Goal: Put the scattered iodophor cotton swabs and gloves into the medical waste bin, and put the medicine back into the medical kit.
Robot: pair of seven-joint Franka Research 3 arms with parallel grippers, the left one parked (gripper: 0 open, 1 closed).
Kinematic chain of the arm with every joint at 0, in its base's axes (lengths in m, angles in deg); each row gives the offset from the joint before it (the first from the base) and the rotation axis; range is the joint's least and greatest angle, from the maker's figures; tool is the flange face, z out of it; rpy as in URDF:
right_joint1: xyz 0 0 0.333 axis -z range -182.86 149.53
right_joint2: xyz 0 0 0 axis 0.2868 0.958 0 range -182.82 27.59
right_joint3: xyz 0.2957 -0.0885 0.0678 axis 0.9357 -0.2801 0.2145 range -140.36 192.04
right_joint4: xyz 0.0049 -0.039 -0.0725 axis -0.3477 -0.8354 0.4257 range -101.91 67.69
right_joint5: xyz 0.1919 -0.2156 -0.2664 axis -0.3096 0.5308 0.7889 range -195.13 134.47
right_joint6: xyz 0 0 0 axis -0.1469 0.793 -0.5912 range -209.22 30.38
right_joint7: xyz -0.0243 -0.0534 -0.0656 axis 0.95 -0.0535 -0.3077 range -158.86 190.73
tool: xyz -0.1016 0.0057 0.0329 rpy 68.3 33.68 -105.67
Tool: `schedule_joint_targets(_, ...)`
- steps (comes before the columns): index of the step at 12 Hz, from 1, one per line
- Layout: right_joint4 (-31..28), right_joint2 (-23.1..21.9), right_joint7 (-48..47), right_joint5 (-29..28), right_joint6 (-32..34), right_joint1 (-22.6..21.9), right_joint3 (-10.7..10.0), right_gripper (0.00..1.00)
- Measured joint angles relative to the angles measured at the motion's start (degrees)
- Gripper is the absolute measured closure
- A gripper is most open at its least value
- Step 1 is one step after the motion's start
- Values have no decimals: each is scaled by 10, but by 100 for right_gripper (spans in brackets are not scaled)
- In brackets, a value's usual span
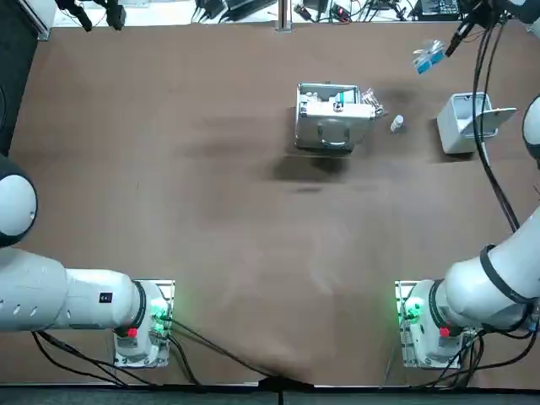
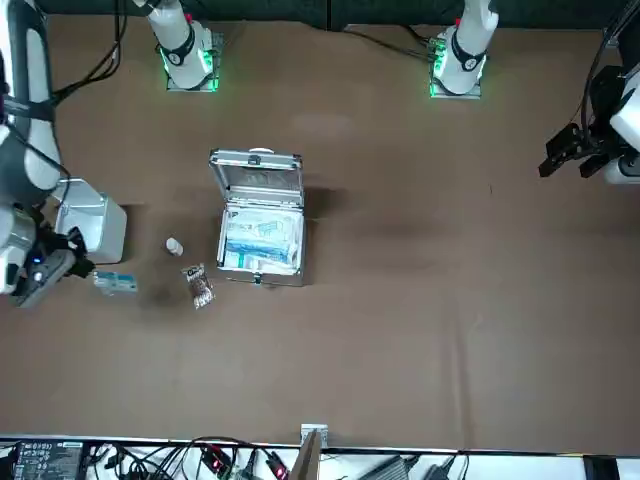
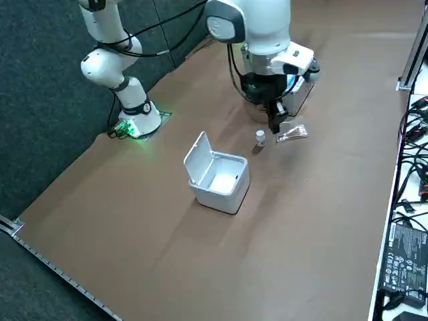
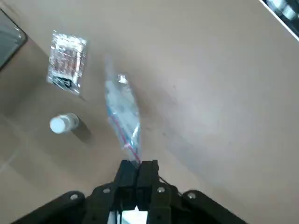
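Pinching a glove bag [image 4: 122,112] by its end, the hand [image 4: 138,167] is clamped narrow on it, hanging above the desk's [image 1: 211,219] far right corner. The open bin [image 1: 462,126] stands nearby at the right edge. The swabs [image 1: 372,104] and vial [image 1: 396,124] lie between the bin and the kit [image 1: 331,118]. This appears to be the glove step; next, the bag needs carrying over the bin and releasing.

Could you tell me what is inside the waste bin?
Nothing visible: the waste bin shows bare white floor, though its near wall hides a strip. The right gripper, shut on the glove bag, hangs outside it.
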Motion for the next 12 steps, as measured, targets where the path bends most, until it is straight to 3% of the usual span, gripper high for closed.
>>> schedule_joint_targets(7,4,-1,13,-3,54,79,-2,99)
schedule_joint_targets(12,6,-8,28,-6,114,103,-1,99)
